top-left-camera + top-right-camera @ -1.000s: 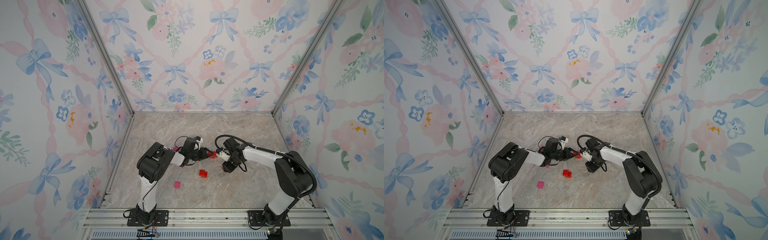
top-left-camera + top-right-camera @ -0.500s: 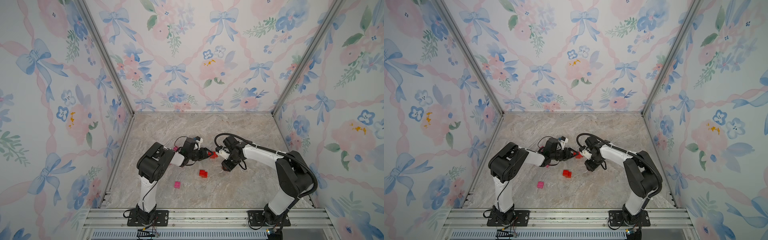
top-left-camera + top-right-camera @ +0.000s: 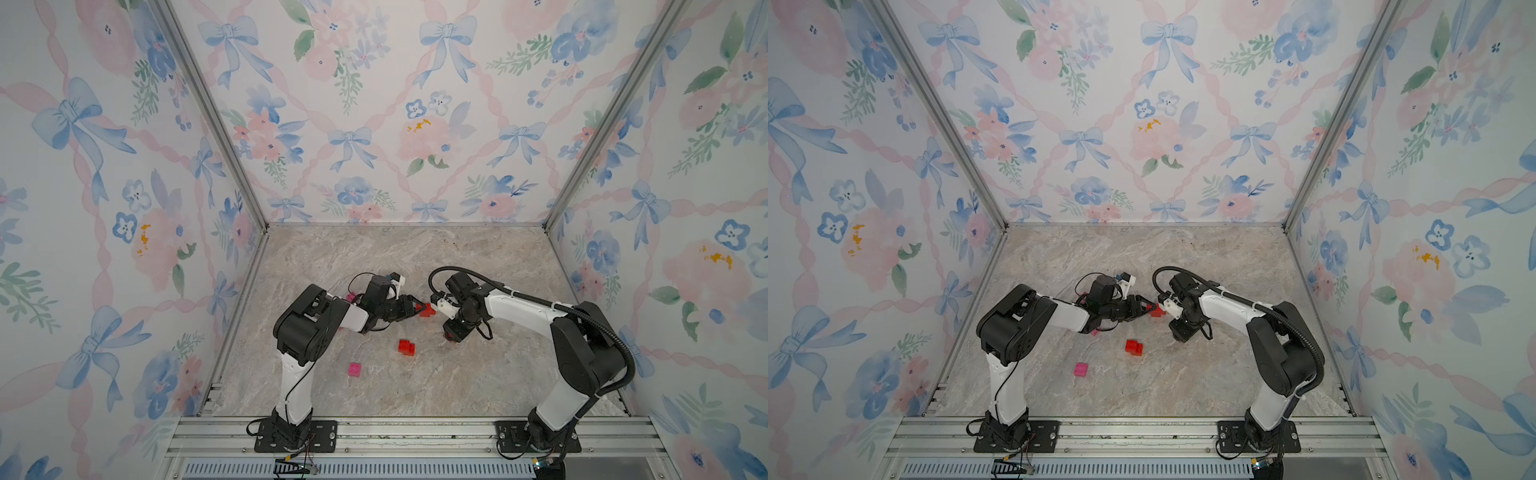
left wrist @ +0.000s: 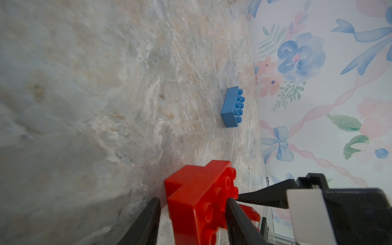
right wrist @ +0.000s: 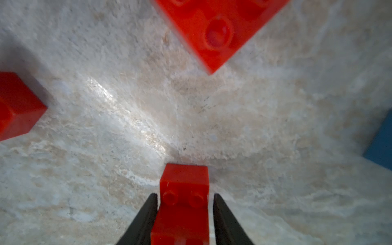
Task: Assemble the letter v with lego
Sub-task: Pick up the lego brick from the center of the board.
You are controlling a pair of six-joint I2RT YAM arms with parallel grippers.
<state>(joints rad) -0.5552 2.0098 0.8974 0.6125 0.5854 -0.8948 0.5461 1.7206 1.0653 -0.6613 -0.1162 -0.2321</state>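
Red lego of two bricks joined in a step sits in my left gripper, one finger on its studs, the other close under its base. In both top views that piece is mid-floor at the left gripper. Just beyond it, my right gripper points down, part open around two red bricks joined in a step. The left gripper's piece lies ahead of it. The blue brick lies on the floor farther right, hidden in both top views.
A loose red pair and a pink brick lie nearer the front rail. Another pink brick shows behind the left arm. Flowered walls close three sides.
Both arms stay almost where they were, each with its red piece; the right wrist has shifted only slightly.
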